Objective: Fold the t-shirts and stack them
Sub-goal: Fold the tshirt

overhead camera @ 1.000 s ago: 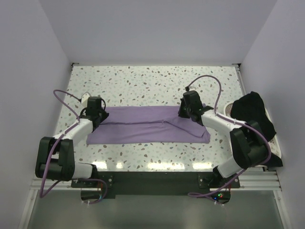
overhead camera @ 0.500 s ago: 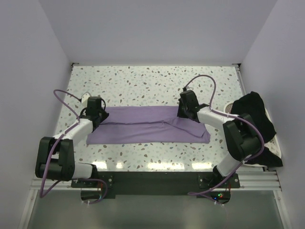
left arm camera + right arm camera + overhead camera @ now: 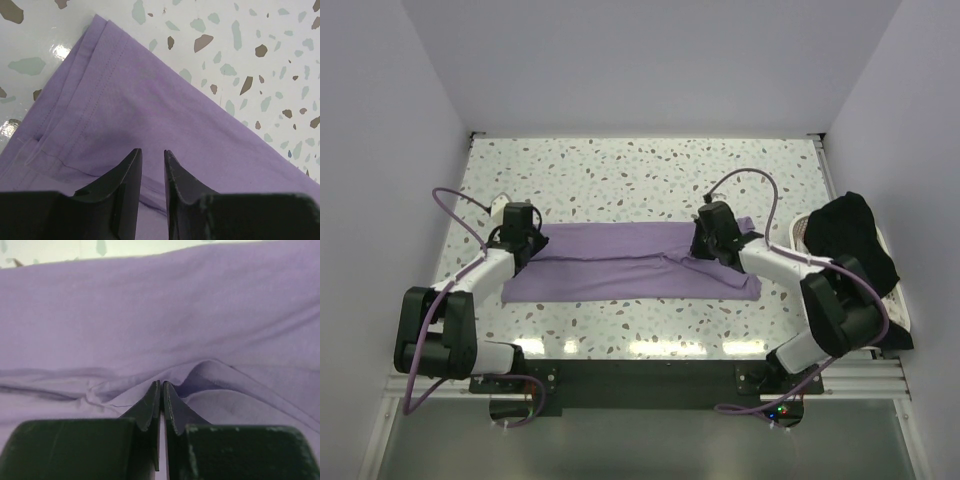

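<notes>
Plain white walls (image 3: pixel 650 70) close in a speckled terrazzo desk (image 3: pixel 620 170), glossy enough to throw back glare along its near edge. The lavender t-shirt (image 3: pixel 620 268) lies across the middle of the desk, folded into a long, low band running left to right. One stitched hem shows at its left end, and a crease runs along its length.

The left gripper (image 3: pixel 152 152) sits at the left end of that band, just inside the hemmed corner. Its two dark fingers point down at the cloth with a narrow gap between them. Purple fabric shows through the gap, but I cannot tell whether a fold is caught there or the tips only rest on it.

The right gripper (image 3: pixel 161 385) is over the right part of the band, toward its far edge. Its fingers are clenched to a hairline slit on a pinch of the lavender t-shirt, and the cloth puckers into a small ridge at the tips.

The black t-shirt (image 3: pixel 855 240) is heaped at the right edge of the desk, well apart from the lavender one. It lies partly over a white object (image 3: pixel 802 228) that is too hidden to name.
</notes>
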Available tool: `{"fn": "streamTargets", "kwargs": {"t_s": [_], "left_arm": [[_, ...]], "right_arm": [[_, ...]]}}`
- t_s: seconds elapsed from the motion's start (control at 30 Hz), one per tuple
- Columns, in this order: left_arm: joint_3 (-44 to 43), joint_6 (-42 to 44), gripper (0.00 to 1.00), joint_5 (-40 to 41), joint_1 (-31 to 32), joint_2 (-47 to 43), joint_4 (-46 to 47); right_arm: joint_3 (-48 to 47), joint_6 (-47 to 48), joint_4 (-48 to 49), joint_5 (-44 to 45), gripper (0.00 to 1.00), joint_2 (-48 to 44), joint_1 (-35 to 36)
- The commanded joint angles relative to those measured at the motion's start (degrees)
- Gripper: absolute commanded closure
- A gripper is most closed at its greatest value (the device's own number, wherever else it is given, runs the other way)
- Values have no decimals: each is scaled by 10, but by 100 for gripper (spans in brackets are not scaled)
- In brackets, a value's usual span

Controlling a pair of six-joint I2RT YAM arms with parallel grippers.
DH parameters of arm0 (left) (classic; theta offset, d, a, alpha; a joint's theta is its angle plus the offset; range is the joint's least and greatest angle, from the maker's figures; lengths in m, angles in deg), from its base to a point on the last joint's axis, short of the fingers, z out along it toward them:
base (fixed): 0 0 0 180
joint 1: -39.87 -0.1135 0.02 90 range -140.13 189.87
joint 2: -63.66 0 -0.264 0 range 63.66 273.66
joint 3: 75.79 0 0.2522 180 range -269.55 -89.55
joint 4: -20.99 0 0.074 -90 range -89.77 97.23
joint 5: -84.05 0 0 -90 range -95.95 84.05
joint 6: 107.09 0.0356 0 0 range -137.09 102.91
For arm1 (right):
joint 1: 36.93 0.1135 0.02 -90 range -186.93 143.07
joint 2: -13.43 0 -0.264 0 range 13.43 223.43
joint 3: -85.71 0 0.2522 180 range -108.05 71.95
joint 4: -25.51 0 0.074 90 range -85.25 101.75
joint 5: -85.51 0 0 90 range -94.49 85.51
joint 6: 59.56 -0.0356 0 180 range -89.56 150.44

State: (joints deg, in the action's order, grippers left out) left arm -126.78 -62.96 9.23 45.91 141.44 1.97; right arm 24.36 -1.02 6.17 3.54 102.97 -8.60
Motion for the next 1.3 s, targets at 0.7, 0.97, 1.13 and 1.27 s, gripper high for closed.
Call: {"fn": "streamTargets", "kwargs": {"t_s": [0.7, 0.97, 1.13, 1.27], "left_arm": [[20, 8, 71, -5, 3, -29, 35], [22, 10, 71, -6, 2, -32, 38], [23, 10, 71, -8, 2, -32, 39], [25, 10, 71, -9, 2, -32, 40]], "right_arm": [[117, -159, 44, 107, 99, -125, 134], [107, -186, 53, 108, 99, -89, 150], [105, -199, 72, 120, 99, -82, 159], [110, -211, 82, 128, 99, -81, 165]]}}
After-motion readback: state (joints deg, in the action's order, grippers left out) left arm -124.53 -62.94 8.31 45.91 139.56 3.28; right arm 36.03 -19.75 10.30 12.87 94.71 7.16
